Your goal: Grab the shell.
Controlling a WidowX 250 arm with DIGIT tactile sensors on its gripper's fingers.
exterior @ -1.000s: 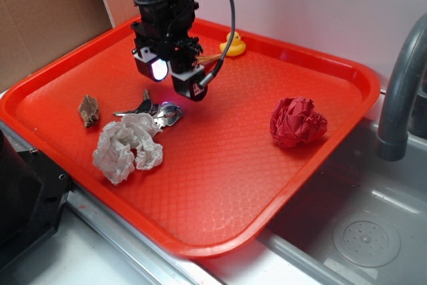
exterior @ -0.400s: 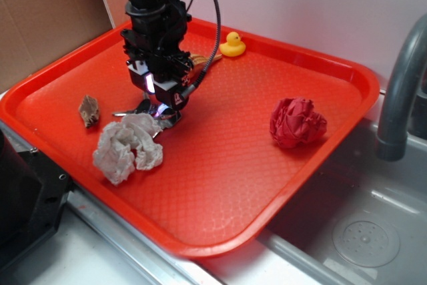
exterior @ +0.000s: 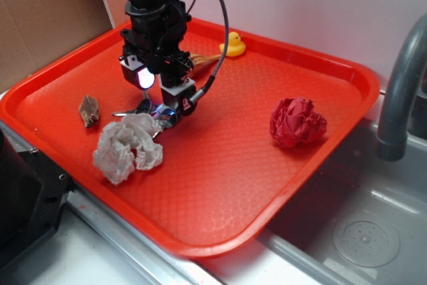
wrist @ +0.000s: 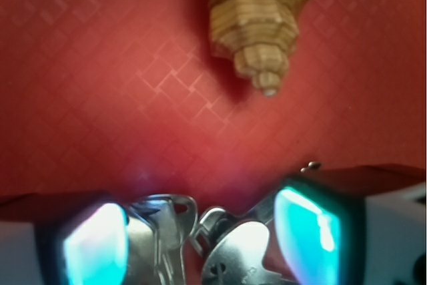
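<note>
The black pincer hangs low over the back-left part of a red tray, its two fingers spread wide and holding nothing, pointing straight down from an upright arm with a cable looping off its right side. In the wrist view the glowing fingertips stand either side of a bunch of metal keys, which lies directly beneath the open pincer. The shell, tan and ridged, lies on the tray beyond the keys, its tapered tip toward the pincer and apart from it; in the exterior view only its orange-brown tail shows from behind the arm. A crumpled white tissue lies just in front of the keys, touching them, and a small brown chunk lies to the left, near the tray's rim. A yellow rubber duck stands at the far rim, near the shell's tail. A crumpled red wad lies well apart to the right, with bare tray floor between it and the pincer. A grey faucet rises beyond the tray's right edge over a sink.
</note>
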